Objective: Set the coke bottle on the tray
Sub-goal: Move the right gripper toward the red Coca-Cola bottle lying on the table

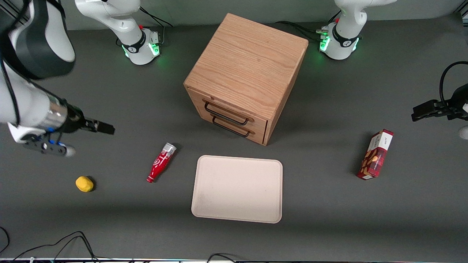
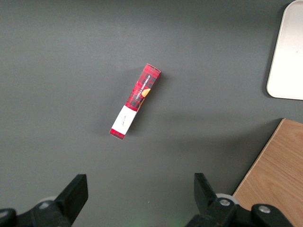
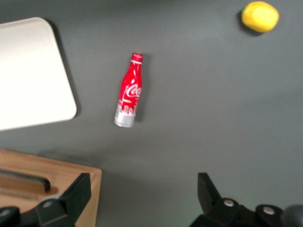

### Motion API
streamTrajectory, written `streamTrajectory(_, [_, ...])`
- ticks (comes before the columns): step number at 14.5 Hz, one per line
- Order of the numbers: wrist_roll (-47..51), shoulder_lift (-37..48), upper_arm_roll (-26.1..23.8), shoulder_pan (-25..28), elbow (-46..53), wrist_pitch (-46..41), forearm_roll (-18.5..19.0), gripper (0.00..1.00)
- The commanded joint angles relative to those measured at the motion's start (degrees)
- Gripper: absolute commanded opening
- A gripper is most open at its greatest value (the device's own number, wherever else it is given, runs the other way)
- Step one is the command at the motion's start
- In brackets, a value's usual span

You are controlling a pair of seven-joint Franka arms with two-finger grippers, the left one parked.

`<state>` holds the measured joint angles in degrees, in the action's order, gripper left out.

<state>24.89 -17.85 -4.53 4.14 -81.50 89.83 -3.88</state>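
**Inspector:** Position of the coke bottle (image 1: 161,162)?

**Assessor:** Lying flat on the grey table (image 1: 329,226), just beside the beige tray (image 1: 237,189) on the working arm's side, not touching it. Nothing on the tray.

**Inspector:** Long axis?

**Assessor:** Diagonal. Red cap nearer the front camera, silver-grey base end farther from it and pointed toward the wooden drawer cabinet (image 1: 245,78). Roughly parallel to the tray's nearest short edge, slightly splayed.

**Inspector:** Gripper (image 1: 100,126)?

**Assessor:** Raised above the table toward the working arm's end, well apart from the bottle, holding nothing. In the right wrist view, fingers (image 3: 78,191) spread wide, bottle (image 3: 129,91) visible on the table past them, off-centre between the two.

**Inspector:** Bearing for the coming move?

**Assessor:** Bottle lies between gripper and tray; likely a reach toward the tray and downward, with wrist turned to close across the narrow body, not along its length.

**Inspector:** Legible markings?

**Assessor:** White "Coca-Cola" script along the red body. Red snack box (image 1: 376,155) with nut pictures toward the parked arm's end; print on it not legible.

**Inspector:** Other items?

**Assessor:** Small yellow lemon-like object (image 1: 84,183) near the working arm's end, clear of the likely path.
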Motion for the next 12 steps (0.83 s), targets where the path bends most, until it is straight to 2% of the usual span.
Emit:
streamTrajectory(1, [7.59, -6.83, 0.05, 2.52, 5.39, 0.07, 0.45, 1.0])
streamTrajectory(4, [22.97, -9.39, 0.05, 5.42, 2.68, 7.89, 0.54, 1.0])
streamTrajectory(6, [26.51, -8.26, 0.05, 6.66, -4.24, 13.33, 2.03, 1.0])
streamTrajectory(8, [27.93, -3.87, -0.21, 6.84, -18.21, 26.14, 4.23, 1.0])
streamTrajectory(12, [28.37, -5.34, -0.21, 6.93, -24.4, 36.71, 5.2, 1.0])
